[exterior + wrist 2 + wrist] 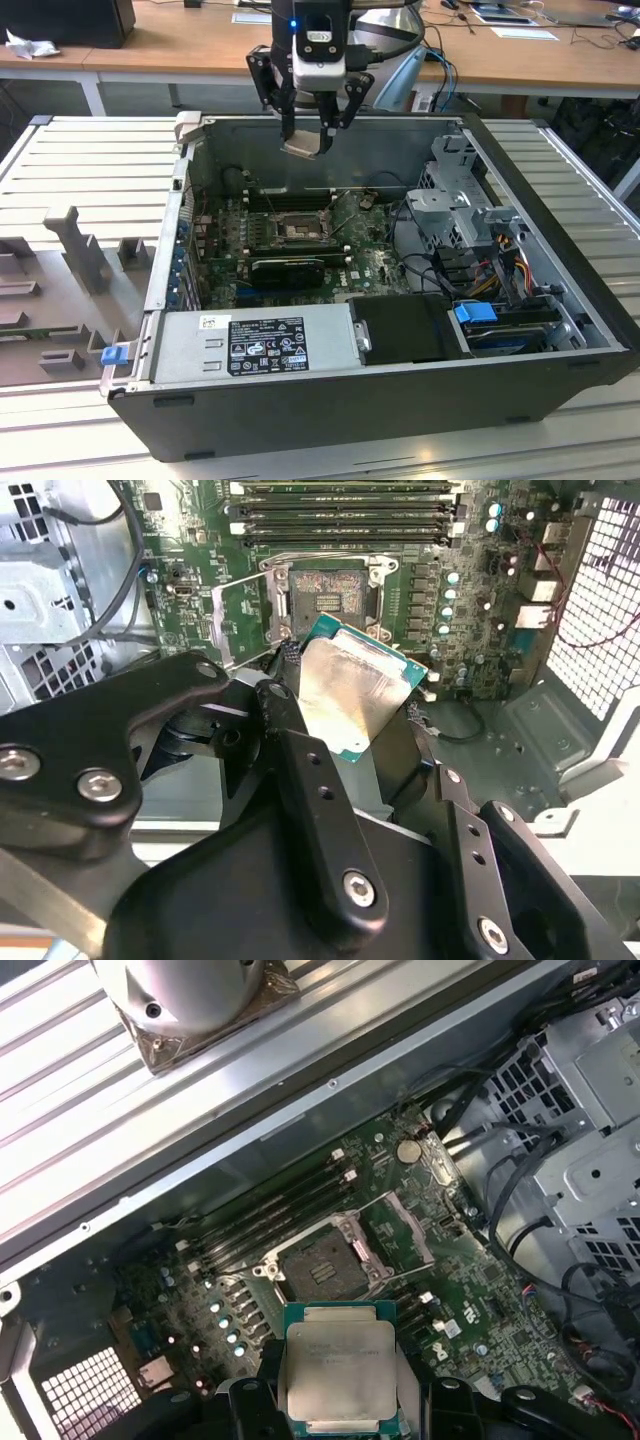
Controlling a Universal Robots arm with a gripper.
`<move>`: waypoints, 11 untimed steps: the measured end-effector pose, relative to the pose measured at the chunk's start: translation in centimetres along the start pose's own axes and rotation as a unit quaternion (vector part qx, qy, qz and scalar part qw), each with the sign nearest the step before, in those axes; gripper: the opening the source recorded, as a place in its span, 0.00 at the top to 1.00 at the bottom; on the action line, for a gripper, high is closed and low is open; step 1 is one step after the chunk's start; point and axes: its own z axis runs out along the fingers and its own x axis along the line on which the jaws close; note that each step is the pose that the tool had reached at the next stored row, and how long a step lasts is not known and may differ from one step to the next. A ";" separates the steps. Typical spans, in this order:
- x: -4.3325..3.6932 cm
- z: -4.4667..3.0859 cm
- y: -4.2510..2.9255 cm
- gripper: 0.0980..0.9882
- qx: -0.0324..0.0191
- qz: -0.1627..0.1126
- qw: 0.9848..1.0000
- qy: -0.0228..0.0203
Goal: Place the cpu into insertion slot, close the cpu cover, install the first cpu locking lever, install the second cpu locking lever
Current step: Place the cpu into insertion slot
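i am gripping the cpu (302,149) by its edges in my pincer (306,138), holding it above the open computer case (330,410), clear of the insertion slot (297,228) whose cpu cover (243,615) is standing open.

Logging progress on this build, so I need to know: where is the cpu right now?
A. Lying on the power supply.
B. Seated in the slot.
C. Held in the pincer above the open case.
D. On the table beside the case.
C: the pincer grips the cpu in mid-air, and the slot below it lies bare.
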 end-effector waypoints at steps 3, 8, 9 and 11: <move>0.00 0.01 0.00 0.52 0.000 0.009 1.000 -0.001; 0.00 0.04 0.00 0.52 0.000 0.026 1.000 -0.002; 0.00 0.04 -0.01 0.52 0.000 0.029 1.000 -0.002; 0.00 0.05 -0.01 0.52 -0.001 0.038 0.999 -0.003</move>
